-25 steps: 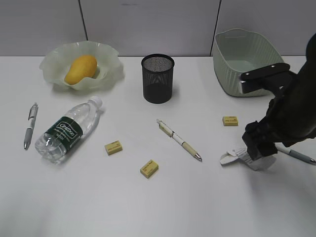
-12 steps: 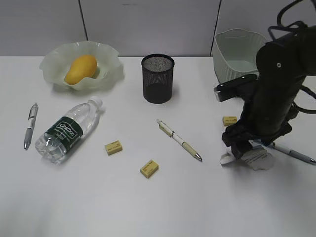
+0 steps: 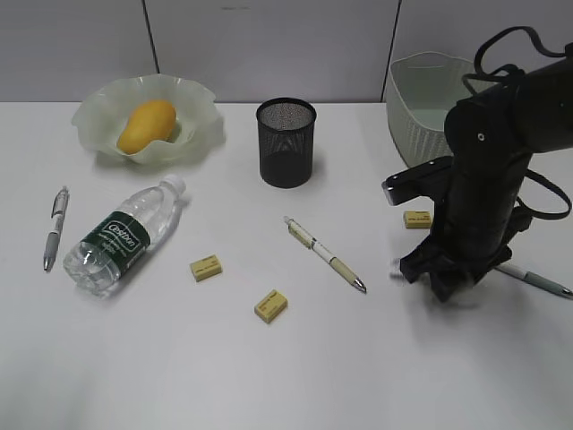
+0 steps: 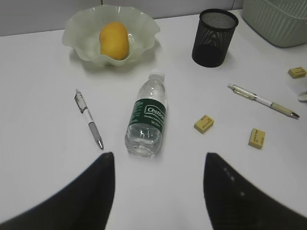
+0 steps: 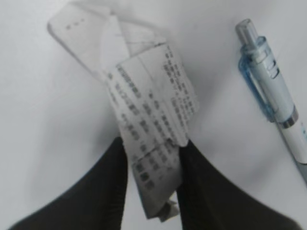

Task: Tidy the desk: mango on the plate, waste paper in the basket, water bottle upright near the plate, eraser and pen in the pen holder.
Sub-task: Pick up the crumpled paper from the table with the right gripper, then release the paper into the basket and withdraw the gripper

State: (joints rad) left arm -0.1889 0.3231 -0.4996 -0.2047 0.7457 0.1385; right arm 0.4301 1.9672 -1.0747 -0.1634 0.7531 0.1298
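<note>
My right gripper [image 5: 153,146] stands low over the desk [image 3: 295,376], its two dark fingers pressed against both sides of the crumpled waste paper [image 5: 153,115]. In the exterior view only a white scrap of the waste paper [image 3: 397,266] shows beside the right gripper [image 3: 443,285]. The mango [image 3: 148,125] lies in the plate [image 3: 94,112]. The water bottle [image 3: 121,235] lies on its side. An eraser [image 3: 416,219] and a pen [image 3: 324,253] lie near the pen holder [image 3: 286,143]. The basket [image 3: 421,116] stands behind the right arm. My left gripper [image 4: 158,160] hangs open and empty near the bottle [image 4: 147,120].
Two more erasers [image 3: 206,267] [image 3: 270,305] lie mid-desk. A grey pen [image 3: 55,228] lies at the far left. A blue pen [image 5: 273,91] lies just right of the paper. A grey partition wall runs along the back.
The right arm swung in and came down over the waste paper, and its fingers closed onto it. The left arm has not moved.
</note>
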